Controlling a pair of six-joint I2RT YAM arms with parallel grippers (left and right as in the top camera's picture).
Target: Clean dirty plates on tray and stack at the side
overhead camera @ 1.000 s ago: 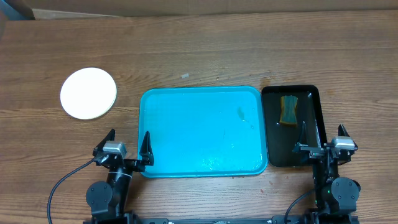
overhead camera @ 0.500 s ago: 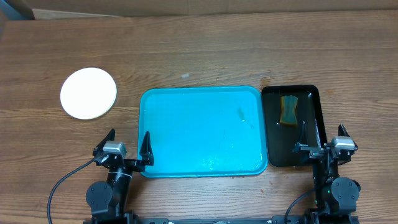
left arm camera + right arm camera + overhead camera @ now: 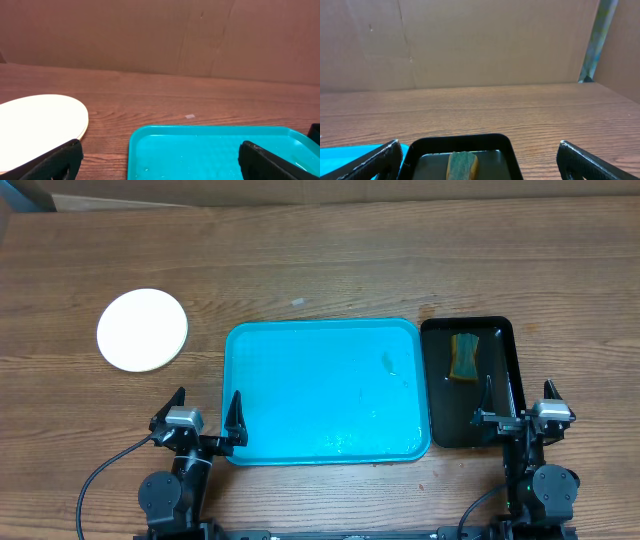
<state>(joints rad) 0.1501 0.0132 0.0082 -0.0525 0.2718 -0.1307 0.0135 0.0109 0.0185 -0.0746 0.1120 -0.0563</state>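
Overhead, we see our left hand [image 3: 208, 406] and right hand [image 3: 518, 396] both spread, plates [image 3: 142, 330] stacked left of the tray [image 3: 325, 390].

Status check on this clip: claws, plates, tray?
Left claw open, empty. Right claw open, empty. Plates stacked left of tray, none on it. Nothing blocking.

Plates [image 3: 35, 125] cut off by left and bottom edges in left wrist view, stack count indiscernible, tray [image 3: 210, 150] near side cut off at bottom edge, specks [image 3: 388, 361] on tray too small to identify, black tray [image 3: 460, 140] and sponge [image 3: 462, 166] cut off below in right wrist view
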